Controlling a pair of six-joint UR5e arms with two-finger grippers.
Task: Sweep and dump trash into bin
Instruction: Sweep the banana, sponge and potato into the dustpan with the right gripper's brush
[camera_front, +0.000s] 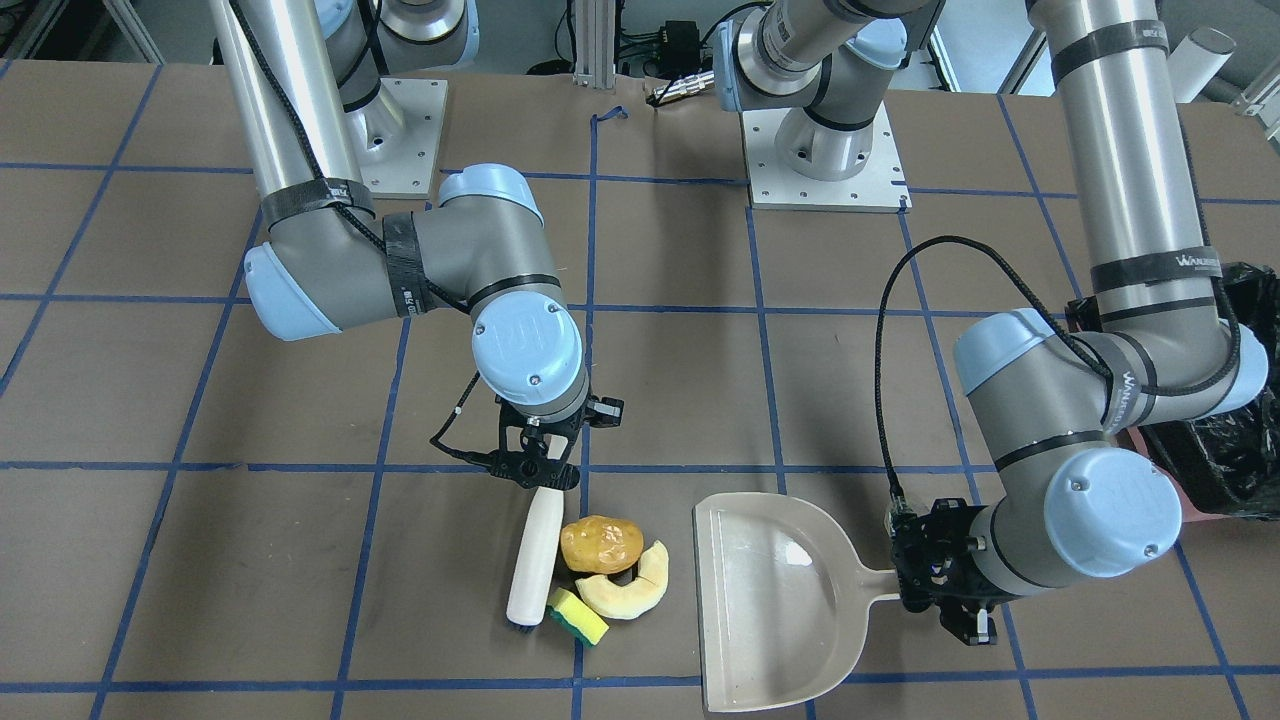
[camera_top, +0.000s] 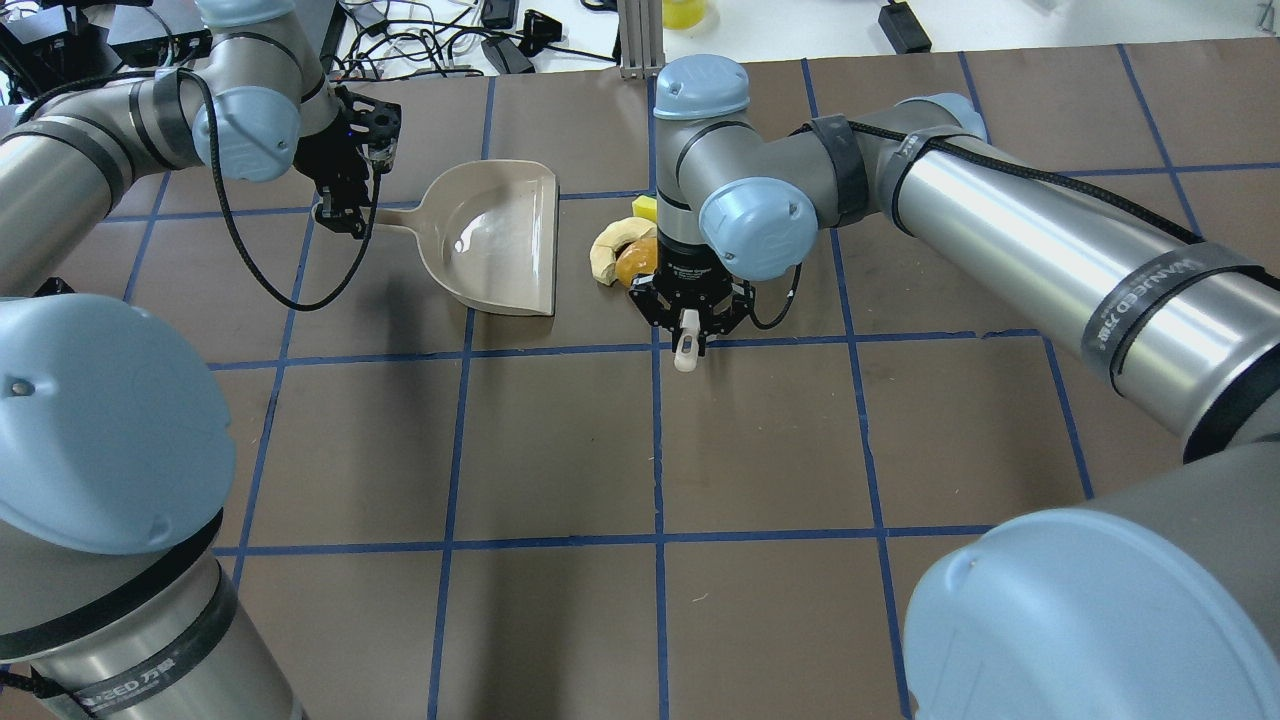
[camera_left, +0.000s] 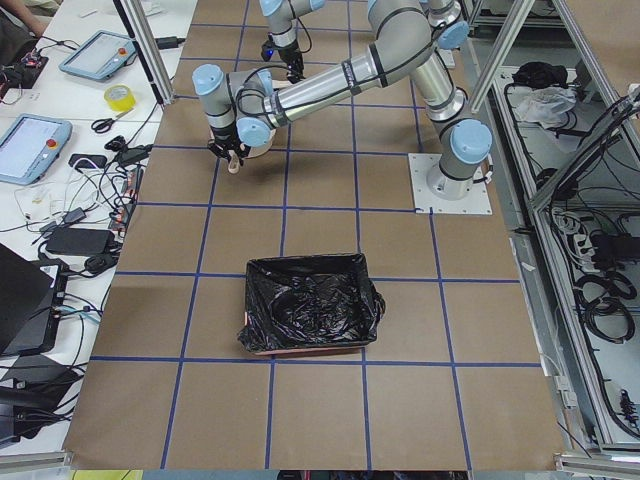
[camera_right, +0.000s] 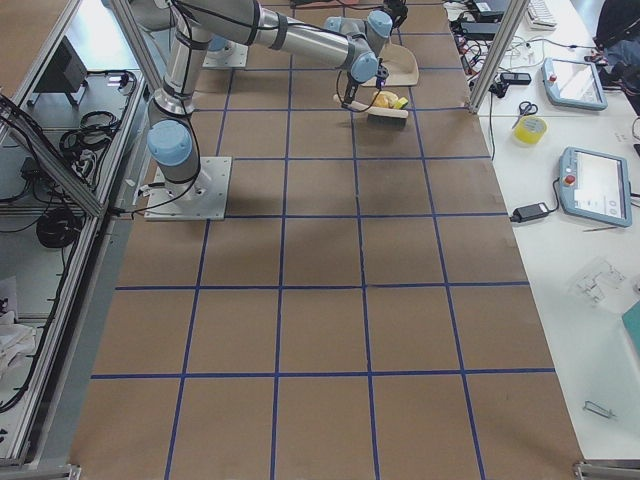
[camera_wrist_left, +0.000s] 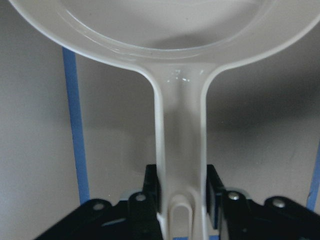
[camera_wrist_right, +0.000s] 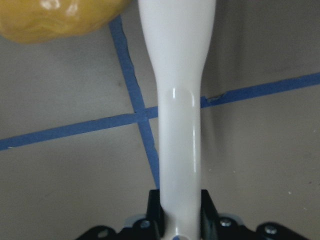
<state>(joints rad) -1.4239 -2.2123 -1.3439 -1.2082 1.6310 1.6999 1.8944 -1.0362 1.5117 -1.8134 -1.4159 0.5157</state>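
The right claw (camera_front: 535, 472), left of the middle of the front view, is pinching the top end of a white brush (camera_front: 534, 556); the brush points down the frame with its dark bristles low by the table (camera_front: 200, 400); the left claw (camera_front: 897, 580), at the lower right, is pinching the handle of the beige dustpan (camera_front: 770, 600), and its wide open mouth faces left toward the trash; the trash sits in a little pile between brush and pan, near the bottom middle of that view; the shiny potato lump (camera_front: 601, 543) is just beside the brush handle, the pale crescent slice (camera_front: 628, 592) touches it from below, and the yellow sponge (camera_front: 580, 616) with its green back lies right by the bristles; none of it is in the pan yet; the bin (camera_front: 1225, 455), with its crinkly black bag, waits at the right edge, well apart from the pile; so the job now looks like sweeping the pile into the pan; to do it well, the bristles should press on the table and push sideways toward the pan in one slow stroke; the pan's front lip should lie flat on the table and stay put, or small bits may slide under it; the round potato lump may roll away if hit hard, so a soft push is best; I cannot tell if the lip touches the table now.
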